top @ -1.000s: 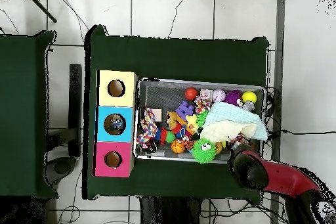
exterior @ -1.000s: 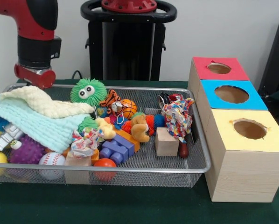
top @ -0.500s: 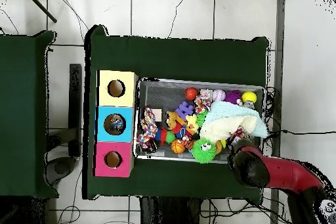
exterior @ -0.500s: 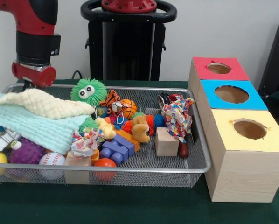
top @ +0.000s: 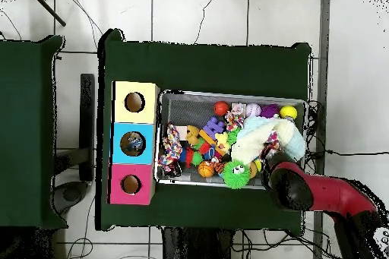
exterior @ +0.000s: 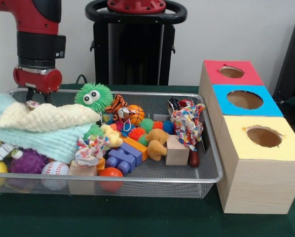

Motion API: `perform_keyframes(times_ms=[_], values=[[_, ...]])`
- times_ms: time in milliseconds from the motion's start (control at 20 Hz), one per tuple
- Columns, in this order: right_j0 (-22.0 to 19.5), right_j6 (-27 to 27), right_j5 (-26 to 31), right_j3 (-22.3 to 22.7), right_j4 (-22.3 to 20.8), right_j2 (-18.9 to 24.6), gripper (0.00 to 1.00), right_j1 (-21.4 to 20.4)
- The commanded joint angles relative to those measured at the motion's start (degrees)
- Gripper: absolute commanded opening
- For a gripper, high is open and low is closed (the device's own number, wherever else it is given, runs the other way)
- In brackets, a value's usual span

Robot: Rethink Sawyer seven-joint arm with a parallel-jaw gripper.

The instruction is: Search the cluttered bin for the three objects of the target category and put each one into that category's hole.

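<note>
While the red arm hung over the bin's left end, its end effector [exterior: 37,97] sat just above the cream cloth [exterior: 46,117] and mint towel [exterior: 39,137]; whether it was parted or closed I could not tell. Nothing showed which category was the target, and nothing clearly lay in a grasp. Beside the cloths sat a green fuzzy ball [exterior: 92,96], a small basketball [exterior: 135,114], a wooden block [exterior: 176,150] and a knotted rag toy [exterior: 188,124], all inside the wire bin [exterior: 137,180]. Right of it stood the red hole [exterior: 231,72], blue hole [exterior: 244,99] and yellow hole [exterior: 264,136]. Any pull on the cloths risked dragging toys over the rim.
</note>
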Motion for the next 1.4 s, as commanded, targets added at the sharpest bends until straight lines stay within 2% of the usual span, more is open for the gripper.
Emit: perform_keyframes(times_ms=[50,600,750,1400], values=[[-2.1,-13.6,5.5,1.5,-4.7,12.6,1.0,2.1],[-2.6,-15.6,8.2,1.6,-8.3,19.2,1.0,5.1],[-3.6,-17.7,9.8,2.0,-8.5,22.0,1.0,6.1],[-3.1,-19.8,13.2,2.1,-10.0,27.4,1.0,8.7]])
